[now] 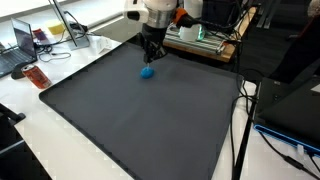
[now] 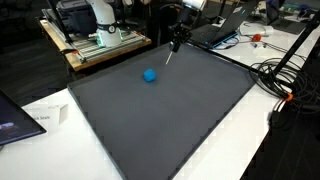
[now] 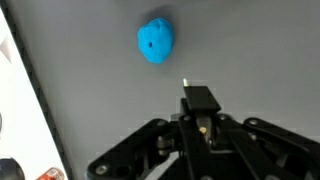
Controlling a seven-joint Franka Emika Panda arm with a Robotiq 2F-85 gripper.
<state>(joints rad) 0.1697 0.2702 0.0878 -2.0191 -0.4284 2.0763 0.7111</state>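
pincer [image 1: 152, 58] hovers above the dark table [image 1: 140, 120], holding a thin stick; its jaws are nearly shut. blue ball [image 1: 147, 72] lies just beside it, apart.

A dark grey mat [image 1: 140, 110] covers a white table [image 1: 40, 130], with cluttered desks [image 2: 100, 45] and cables [image 2: 280, 75] around.

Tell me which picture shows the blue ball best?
The wrist view: the blue ball looks big and clear on the dark mat, just ahead of the claw. In both exterior views it's only a tiny blue dot.
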